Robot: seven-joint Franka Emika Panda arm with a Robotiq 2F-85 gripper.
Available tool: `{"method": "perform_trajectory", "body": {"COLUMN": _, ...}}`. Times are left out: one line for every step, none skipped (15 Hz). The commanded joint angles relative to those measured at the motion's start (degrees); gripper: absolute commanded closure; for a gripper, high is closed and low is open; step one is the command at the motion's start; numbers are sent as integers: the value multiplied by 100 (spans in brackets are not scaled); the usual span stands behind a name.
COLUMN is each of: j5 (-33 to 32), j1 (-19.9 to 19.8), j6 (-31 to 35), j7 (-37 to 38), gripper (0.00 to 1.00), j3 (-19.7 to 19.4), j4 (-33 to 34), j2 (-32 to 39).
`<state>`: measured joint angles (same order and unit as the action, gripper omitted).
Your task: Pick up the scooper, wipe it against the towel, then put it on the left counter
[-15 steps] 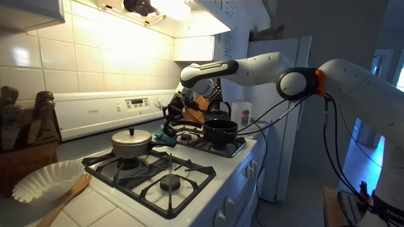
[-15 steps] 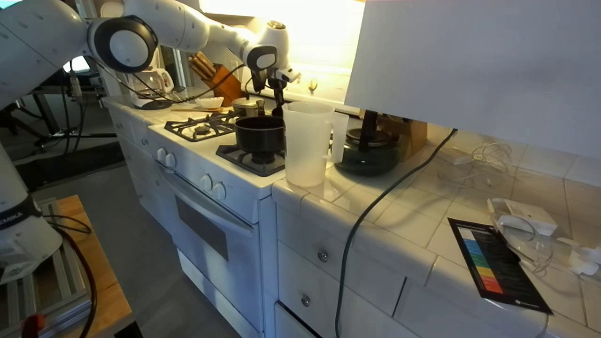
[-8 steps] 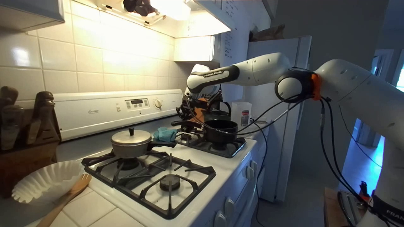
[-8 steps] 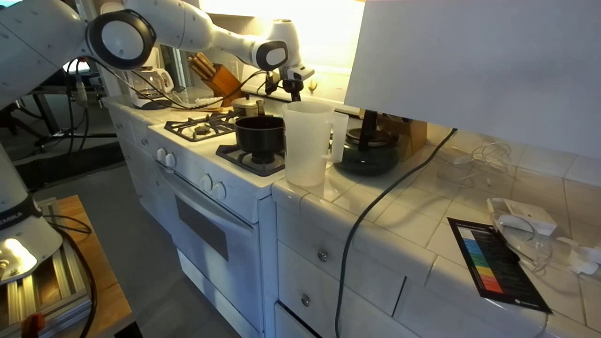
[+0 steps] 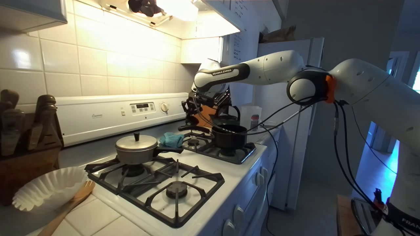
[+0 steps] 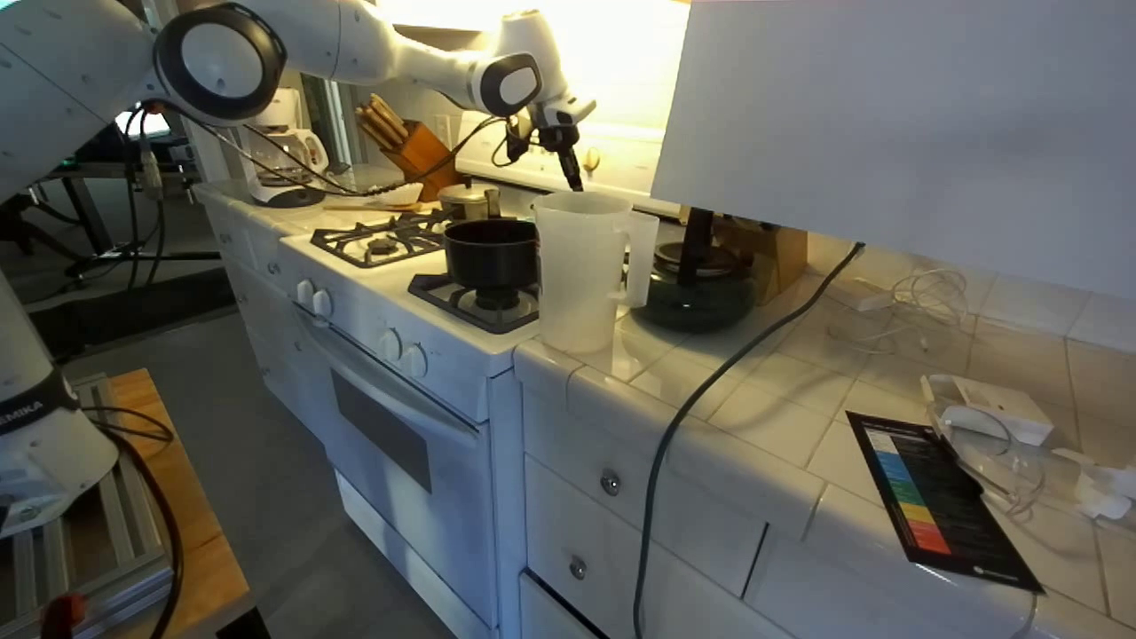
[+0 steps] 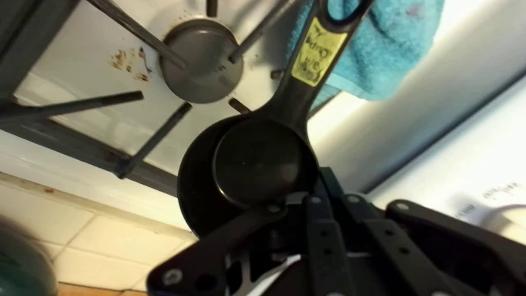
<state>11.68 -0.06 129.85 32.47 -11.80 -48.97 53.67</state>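
Scooper [image 7: 258, 164] looks clamped at its rim in my gripper [image 7: 331, 176], near the far right burner [image 7: 205, 80]. I've just drawn it right, away from the towel [image 5: 171, 140], so I judge the wipe paused or done, the left counter [image 5: 93, 213] yet to come. It looks empty inside; the silver pot [image 5: 136, 151] is lidded, contents hidden.

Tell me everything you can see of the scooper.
The scooper is black, plastic-looking: a round bowl, its mouth seemingly facing the wrist camera, and a handle with a yellow, barely legible handwritten label and an end loop cut by the frame. The jaws are closed on the rim. Behind it lie stovetop and blue towel; whether it touches the towel is unclear.
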Motion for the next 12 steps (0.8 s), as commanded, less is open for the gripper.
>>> {"method": "perform_trajectory", "body": {"j5": -45, "j1": 198, "j6": 691, "j7": -69, "gripper": 99, "j3": -36, "j4": -116, "j2": -341}}
{"method": "perform_trajectory", "body": {"j5": 26, "j1": 219, "j6": 888, "j7": -163, "gripper": 99, "j3": 42, "j4": -121, "j2": -400}}
{"method": "perform_trajectory", "body": {"j5": 99, "j1": 242, "j6": 1017, "j7": -328, "gripper": 99, "j3": 169, "j4": -154, "j2": -492}}
{"method": "perform_trajectory", "body": {"j5": 194, "j1": 256, "j6": 1150, "j7": -632, "gripper": 99, "j3": 375, "j4": -213, "j2": -621}}
{"method": "perform_trajectory", "body": {"j5": 266, "j1": 259, "j6": 1262, "j7": -909, "gripper": 99, "j3": 568, "j4": -252, "j2": -718}}
{"method": "perform_trajectory", "body": {"j5": 334, "j1": 270, "j6": 1258, "j7": -1168, "gripper": 99, "j3": 780, "j4": -318, "j2": -842}}
{"method": "perform_trajectory", "body": {"j5": 409, "j1": 253, "j6": 1215, "j7": -1449, "gripper": 99, "j3": 1006, "j4": -352, "j2": -943}}
{"method": "perform_trajectory", "body": {"j5": 479, "j1": 252, "j6": 1150, "j7": -1715, "gripper": 99, "j3": 1223, "j4": -432, "j2": -1072}}
{"method": "perform_trajectory", "body": {"j5": 530, "j1": 244, "j6": 1046, "j7": -1981, "gripper": 99, "j3": 1430, "j4": -559, "j2": -1243}}
{"method": "perform_trajectory", "body": {"j5": 596, "j1": 202, "j6": 961, "j7": -2261, "gripper": 99, "j3": 1646, "j4": -627, "j2": -1360}}
{"method": "perform_trajectory", "body": {"j5": 657, "j1": 182, "j6": 887, "j7": -2515, "gripper": 99, "j3": 1840, "j4": -736, "j2": -1477}}
{"method": "perform_trajectory", "body": {"j5": 715, "j1": 147, "j6": 779, "j7": -2772, "gripper": 99, "j3": 2020, "j4": -859, "j2": -1615}}
